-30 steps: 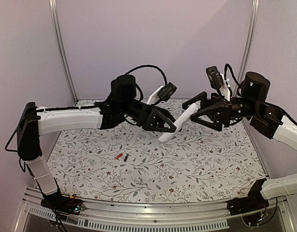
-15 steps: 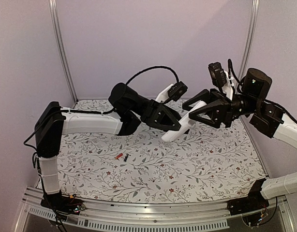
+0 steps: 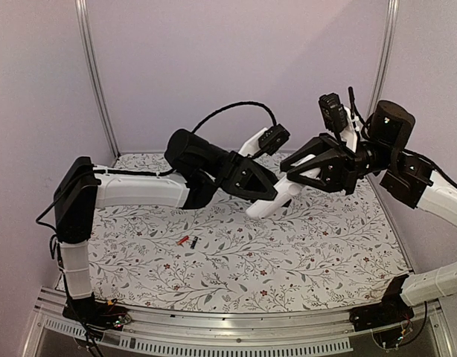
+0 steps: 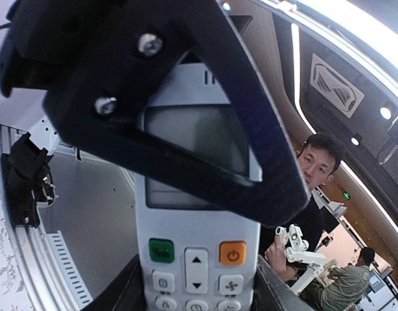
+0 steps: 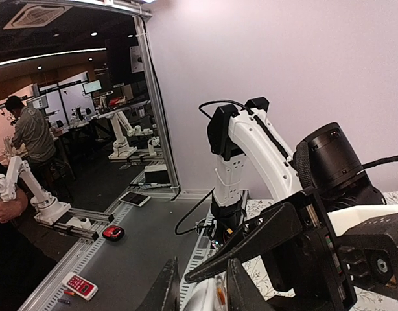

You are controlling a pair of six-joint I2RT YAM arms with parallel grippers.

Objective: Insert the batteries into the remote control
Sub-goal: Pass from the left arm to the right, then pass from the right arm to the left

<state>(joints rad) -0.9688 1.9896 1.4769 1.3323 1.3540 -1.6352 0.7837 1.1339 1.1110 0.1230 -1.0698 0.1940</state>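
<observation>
- The left claw is pictured pinching the remote control by its long sides. The remote is held aloft over the floral worktop, and its display window and buttons are turned towards that arm's wrist camera.
- The right claw is shown pressed in on the remote's far end. A sliver of white casing with an orange spot is caught between its fingers in its own wrist view.
- The batteries, one red and one black, are seen lying side by side on the worktop. They are well apart from both claws and not yet loaded.
- With one rigid casing gripped from both ends, a twist is judged the main hazard. Should either arm be moved out of step, the remote could be wrenched from one grip or strained.
- A drop is thought possible if the left grip is let go before the right one is firm. The remote could then be tipped down onto the worktop.
- Whether the battery cover has been opened cannot be told, as the back is only partly in view. The remote might be presented the wrong way round.
- The batteries, being small and round, could be nudged and set rolling by a careless approach.
</observation>
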